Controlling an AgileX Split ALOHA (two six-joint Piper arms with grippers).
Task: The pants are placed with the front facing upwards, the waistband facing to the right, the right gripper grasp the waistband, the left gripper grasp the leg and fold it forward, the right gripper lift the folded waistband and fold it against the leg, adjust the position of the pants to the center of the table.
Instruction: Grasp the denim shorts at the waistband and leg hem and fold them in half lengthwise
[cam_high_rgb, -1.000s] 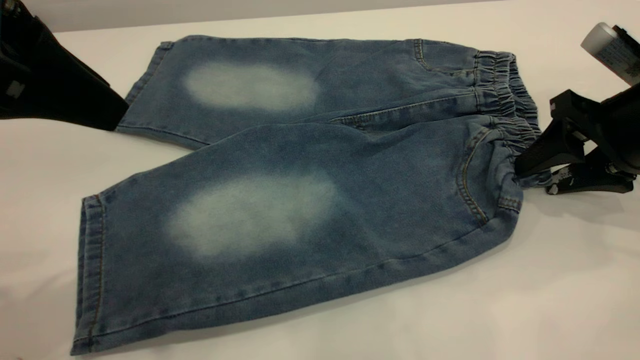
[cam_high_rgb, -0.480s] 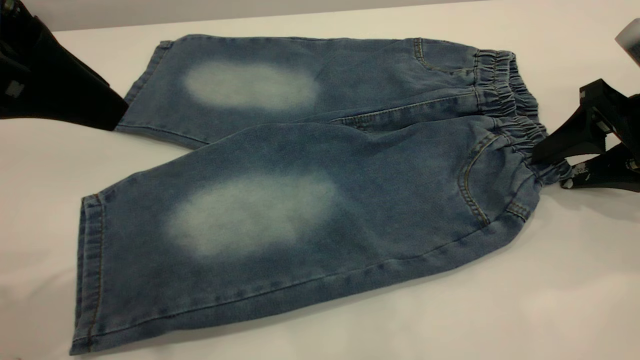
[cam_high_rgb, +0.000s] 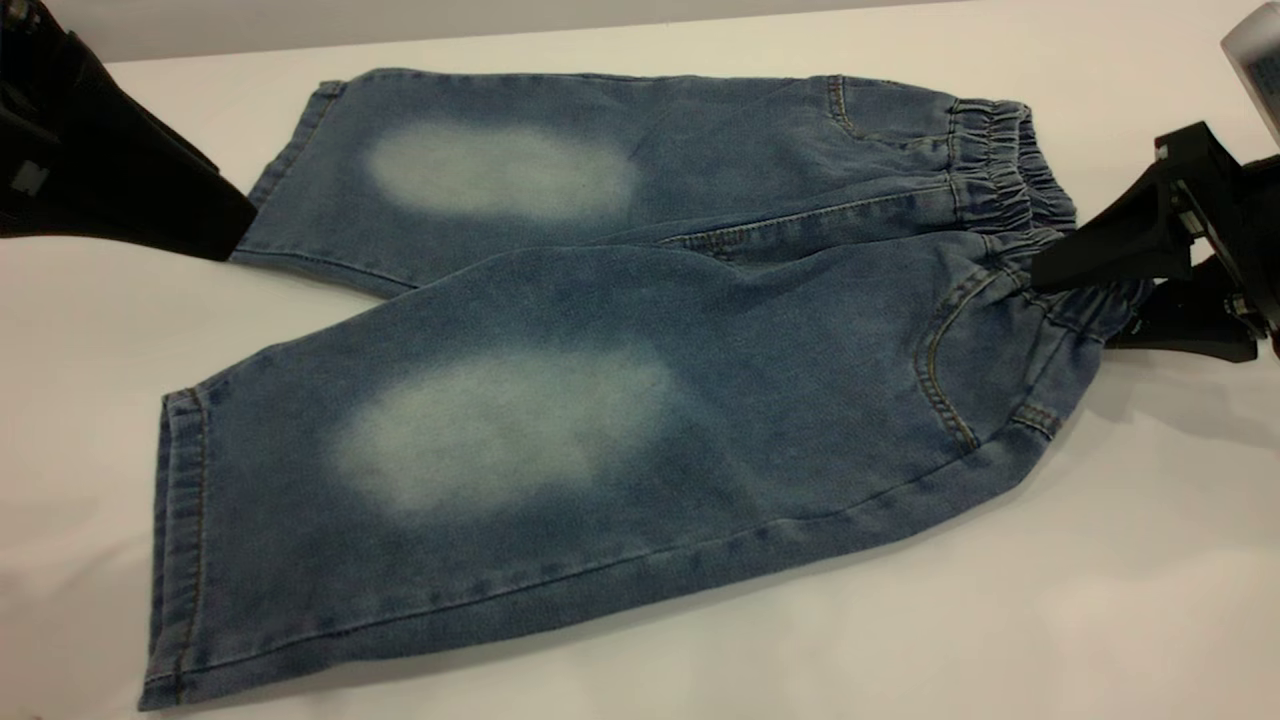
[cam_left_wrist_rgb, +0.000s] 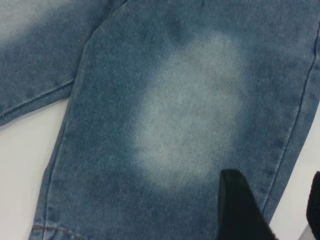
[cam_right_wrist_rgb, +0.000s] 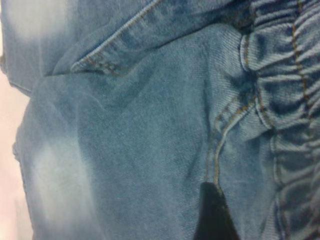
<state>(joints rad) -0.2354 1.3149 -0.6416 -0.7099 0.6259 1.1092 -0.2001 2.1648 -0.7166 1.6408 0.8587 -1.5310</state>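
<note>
The blue denim pants (cam_high_rgb: 560, 330) lie flat on the white table (cam_high_rgb: 1100, 560), front up, legs to the left. The ruched waistband (cam_high_rgb: 1000, 170) is at the right. My right gripper (cam_high_rgb: 1075, 310) is shut on the waistband's near end, one finger (cam_high_rgb: 1110, 245) above the fabric and the other below it. In the right wrist view a single black finger (cam_right_wrist_rgb: 212, 215) rests on denim beside the waistband (cam_right_wrist_rgb: 290, 100). My left gripper (cam_high_rgb: 200, 225) hovers over the near leg's outer edge. It is open (cam_left_wrist_rgb: 277, 210), astride the leg's side seam, near a pale oval (cam_left_wrist_rgb: 192, 110).
Bare table surrounds the pants, with wide room in front (cam_high_rgb: 800, 650) and to the right. The table's back edge (cam_high_rgb: 600, 28) runs just behind the far leg.
My right gripper has pulled the waistband's near end to the right and lifted it slightly, drawing the hip corner out. The left arm has not moved.
</note>
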